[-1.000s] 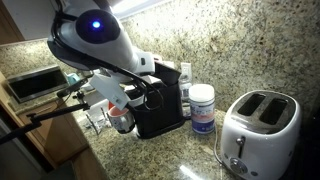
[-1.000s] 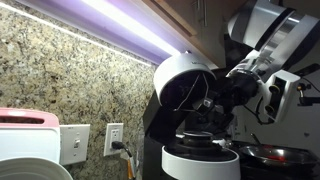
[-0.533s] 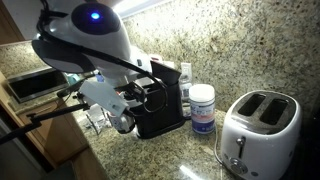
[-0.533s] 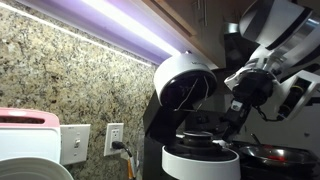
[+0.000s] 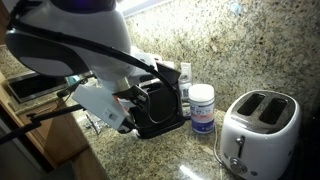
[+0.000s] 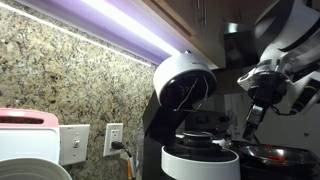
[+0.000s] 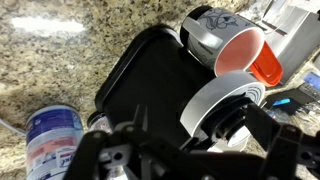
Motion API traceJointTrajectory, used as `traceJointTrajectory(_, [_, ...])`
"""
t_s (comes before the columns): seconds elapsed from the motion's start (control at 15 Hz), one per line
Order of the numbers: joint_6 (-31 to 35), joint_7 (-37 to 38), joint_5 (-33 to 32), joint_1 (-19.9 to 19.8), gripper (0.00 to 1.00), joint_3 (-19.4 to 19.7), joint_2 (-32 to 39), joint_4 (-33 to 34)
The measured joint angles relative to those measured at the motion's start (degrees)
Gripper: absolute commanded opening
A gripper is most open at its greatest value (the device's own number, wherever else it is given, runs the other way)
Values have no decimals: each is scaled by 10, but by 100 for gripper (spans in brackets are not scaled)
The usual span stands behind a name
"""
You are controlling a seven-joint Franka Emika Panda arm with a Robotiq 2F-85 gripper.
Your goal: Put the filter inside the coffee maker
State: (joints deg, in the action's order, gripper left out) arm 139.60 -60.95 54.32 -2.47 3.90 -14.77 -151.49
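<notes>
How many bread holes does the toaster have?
2. Both sit side by side on top of the white toaster: one slot nearer the blue-labelled jar, one farther. None hidden.

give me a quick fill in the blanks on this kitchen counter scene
1. The jar stands between the coffee maker and the ____.
2. The jar's label is ____.
3. The gripper holds nothing, and its jaws stand ____.
Missing words: toaster; blue; open.
</notes>
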Motion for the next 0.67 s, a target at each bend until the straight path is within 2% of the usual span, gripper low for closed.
traceJointTrajectory(0.33, [54, -12, 37, 13, 100, 1, -14, 0])
traceJointTrajectory(0.67, [57, -14, 37, 15, 100, 2, -11, 0])
